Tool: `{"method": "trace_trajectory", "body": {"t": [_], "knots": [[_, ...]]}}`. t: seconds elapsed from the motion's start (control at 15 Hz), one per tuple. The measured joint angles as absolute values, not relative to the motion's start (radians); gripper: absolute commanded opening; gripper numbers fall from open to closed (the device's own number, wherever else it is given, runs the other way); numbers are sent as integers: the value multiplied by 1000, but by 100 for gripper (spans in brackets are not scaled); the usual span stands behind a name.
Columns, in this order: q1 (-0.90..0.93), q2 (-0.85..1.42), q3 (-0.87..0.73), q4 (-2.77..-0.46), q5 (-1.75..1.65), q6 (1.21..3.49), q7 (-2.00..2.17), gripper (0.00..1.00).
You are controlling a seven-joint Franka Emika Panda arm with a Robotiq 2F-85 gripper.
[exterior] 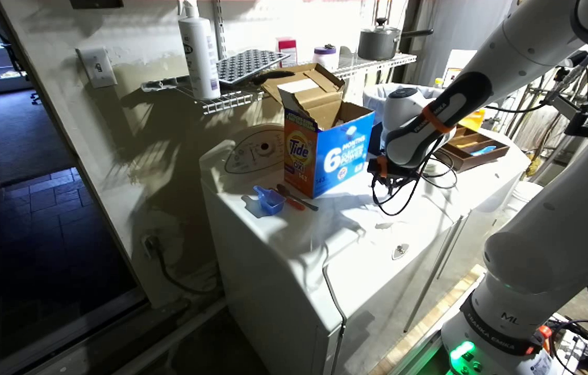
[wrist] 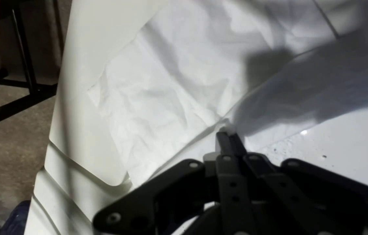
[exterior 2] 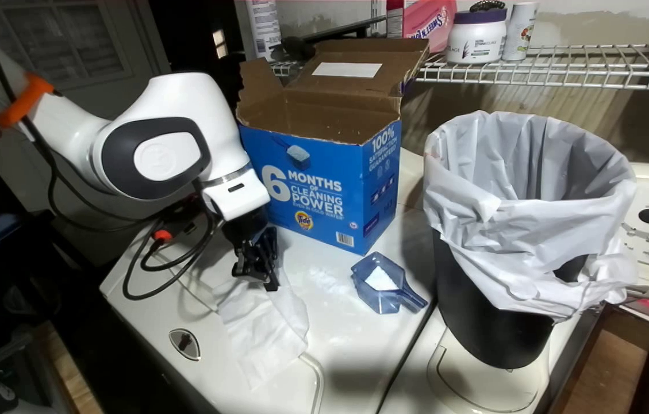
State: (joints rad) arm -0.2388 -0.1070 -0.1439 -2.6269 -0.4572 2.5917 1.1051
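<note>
Presently, a fold of the white sheet (wrist: 161, 98) is pinched in the narrowed gripper (wrist: 228, 133), the rest being spread over the appliance top (exterior 2: 353, 356). Space beside the gripper is taken up by the detergent box (exterior 2: 315, 187), printed with "Tide" and "6 MONTHS OF CLEANING POWER"; near it are seen a blue scoop (exterior 2: 387, 299) (white powder (exterior 2: 380, 279) is held inside) and a lined bin (exterior 2: 485, 322).

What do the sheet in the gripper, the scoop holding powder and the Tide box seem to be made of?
Sheet: thin, matte, likely paper, perhaps cloth; it shows crumpled creases and a rough edge.
Scoop: probably smooth plastic; its blue walls look see-through.
Box: cardboard, brightly printed outside, matte brown inside, ragged at the opening.
</note>
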Motion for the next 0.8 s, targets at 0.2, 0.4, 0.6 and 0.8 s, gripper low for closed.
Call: {"method": "trace_trajectory", "body": {"t": [0.2, 0.4, 0.6, 0.8], "knots": [[-239, -106, -144, -2599, -460, 2593, 1105, 0], [-239, -97, -144, -2567, -466, 2598, 1107, 0], [-241, -72, -143, -2535, -501, 2631, 1132, 0], [-247, -34, -145, -2505, -589, 2675, 1209, 0]]}}
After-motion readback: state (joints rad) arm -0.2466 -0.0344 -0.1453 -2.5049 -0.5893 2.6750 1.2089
